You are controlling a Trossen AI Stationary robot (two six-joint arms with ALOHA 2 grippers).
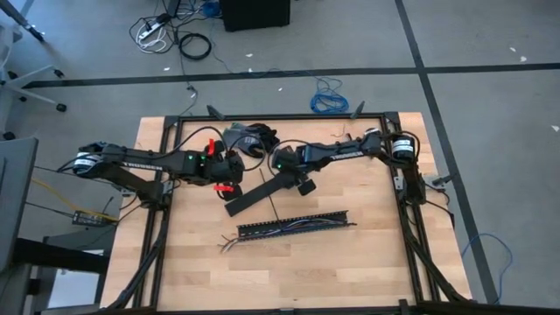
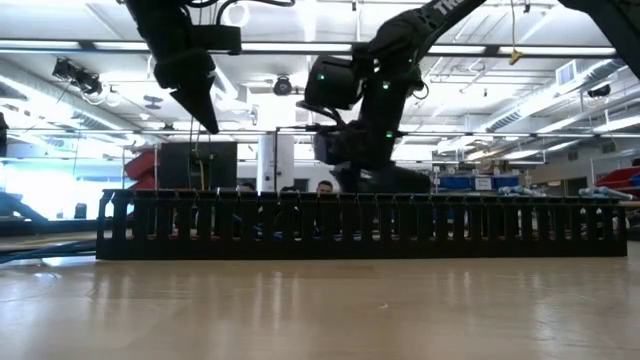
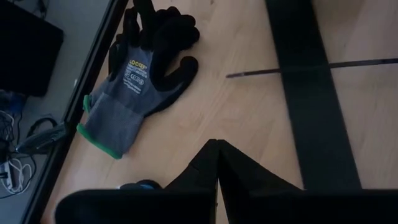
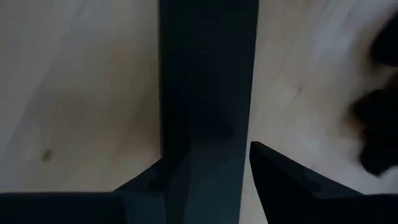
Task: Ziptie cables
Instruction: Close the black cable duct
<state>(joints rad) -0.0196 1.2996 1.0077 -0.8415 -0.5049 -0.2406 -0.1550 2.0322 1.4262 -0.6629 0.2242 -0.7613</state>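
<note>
Wooden table [image 1: 350, 262] on grey floor [image 1: 490, 131], workshop behind.

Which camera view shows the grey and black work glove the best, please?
The left wrist view: the glove lies whole on the table, with printed cuff label and green edge visible. The high view shows it small and dark. The right wrist view shows only dark shapes, maybe fingertips. The low view misses it.

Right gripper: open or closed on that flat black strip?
Right gripper is shut on the flat black strip: in its wrist view the strip fills the gap between both fingers.
</note>
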